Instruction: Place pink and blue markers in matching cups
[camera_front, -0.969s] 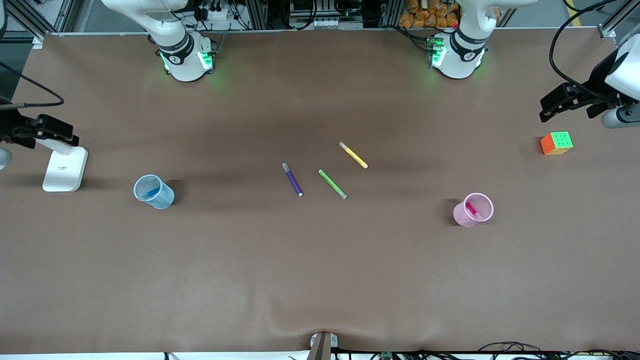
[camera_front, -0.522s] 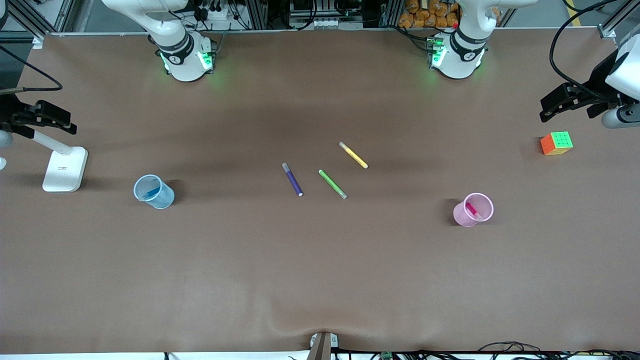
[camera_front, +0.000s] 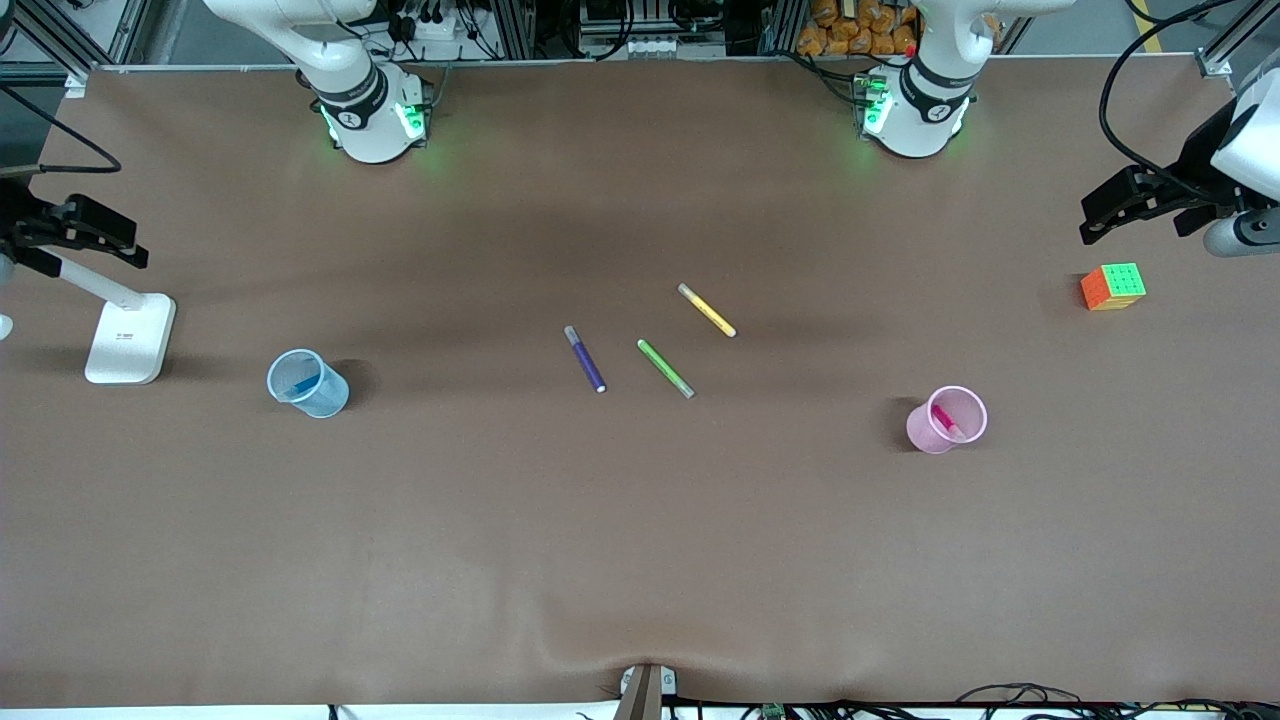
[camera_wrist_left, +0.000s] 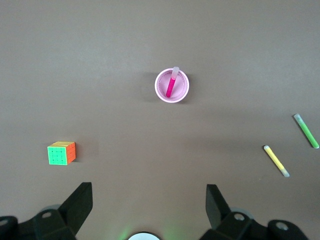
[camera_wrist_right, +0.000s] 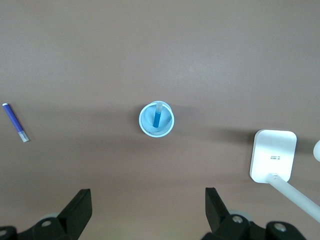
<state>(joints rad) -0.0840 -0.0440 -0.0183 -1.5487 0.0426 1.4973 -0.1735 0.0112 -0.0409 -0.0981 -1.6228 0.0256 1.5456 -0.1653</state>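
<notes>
Five markers: pink (camera_front: 945, 419), blue (camera_front: 303, 384), purple (camera_front: 585, 359), green (camera_front: 665, 368), yellow (camera_front: 707, 310). Two cups: pink (camera_front: 930, 432), blue (camera_front: 322, 398). One cube (camera_front: 1113, 286). One white stand (camera_front: 128, 335).

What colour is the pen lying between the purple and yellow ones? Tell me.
Bright green pen, clearest in the front view.

Place: a robotics lab bench.
Arms: two white robot arm bases (camera_front: 372, 120) with green lights bolted along one edge of a brown surface (camera_front: 640, 550).
Surroundings: aluminium framing (camera_front: 520, 25) and bundled cables (camera_front: 1130, 90) around the edge.
</notes>
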